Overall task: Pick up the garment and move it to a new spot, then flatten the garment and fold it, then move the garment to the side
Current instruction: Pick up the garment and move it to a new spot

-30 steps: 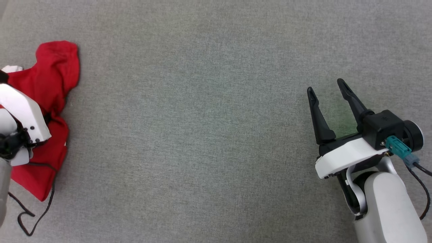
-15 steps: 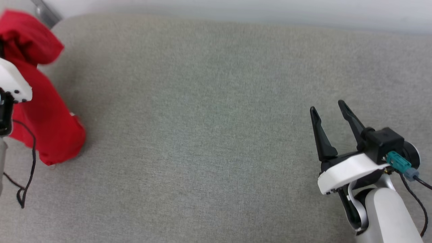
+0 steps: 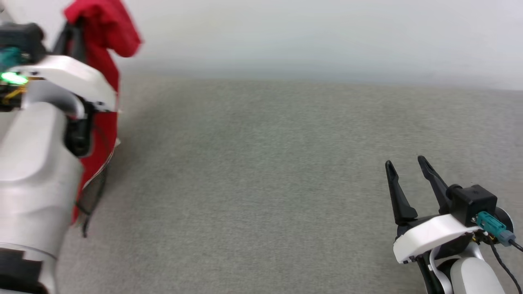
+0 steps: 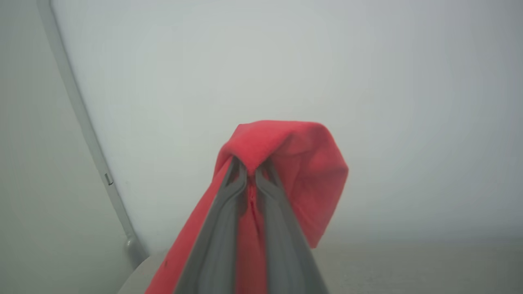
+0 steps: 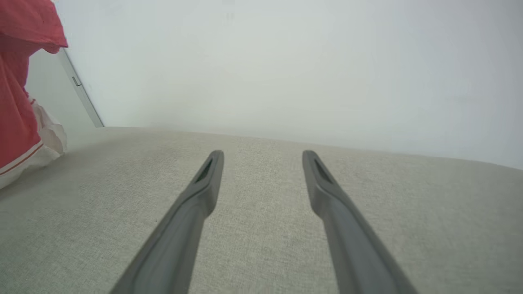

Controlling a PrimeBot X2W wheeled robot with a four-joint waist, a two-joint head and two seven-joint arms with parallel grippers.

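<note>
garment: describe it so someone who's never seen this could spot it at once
Start at the grey fabric surface and look to its left edge, where the left gripper is held high. The garment hangs pinched in it: the one bright red thing, with white striped trim.

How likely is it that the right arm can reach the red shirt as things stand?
Probably yes, with a long reach. The shirt hangs from the shut left pincer at the far left, the open right pincer sits at the lower right, and nothing stands on the grey surface between them.
</note>
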